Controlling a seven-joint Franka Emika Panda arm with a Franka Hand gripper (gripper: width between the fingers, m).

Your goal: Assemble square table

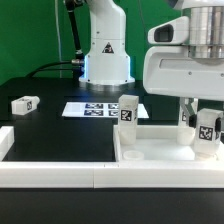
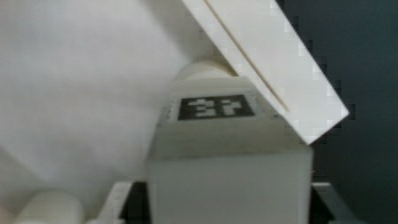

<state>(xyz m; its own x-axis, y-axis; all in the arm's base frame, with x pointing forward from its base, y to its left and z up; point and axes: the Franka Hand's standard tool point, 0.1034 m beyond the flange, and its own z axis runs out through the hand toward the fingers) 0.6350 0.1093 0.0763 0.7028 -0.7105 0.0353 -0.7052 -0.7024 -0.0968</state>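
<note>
The white square tabletop (image 1: 160, 152) lies tray-side up at the front of the exterior view's right. One white tagged leg (image 1: 128, 112) stands upright at its far left corner. My gripper (image 1: 204, 122) is shut on a second tagged leg (image 1: 208, 130) and holds it upright over the top's near right corner. In the wrist view this leg (image 2: 222, 150) fills the space between my fingers (image 2: 125, 200), its tip at the top's raised rim (image 2: 267, 60). Another standing leg's round end (image 2: 36, 208) shows beside it. Whether the leg's tip touches the tray is hidden.
Another tagged leg block (image 1: 24, 103) lies on the black table at the exterior view's left. The marker board (image 1: 98, 108) lies flat before the robot base (image 1: 105, 65). Long white border rails (image 1: 50, 172) run along the front and left.
</note>
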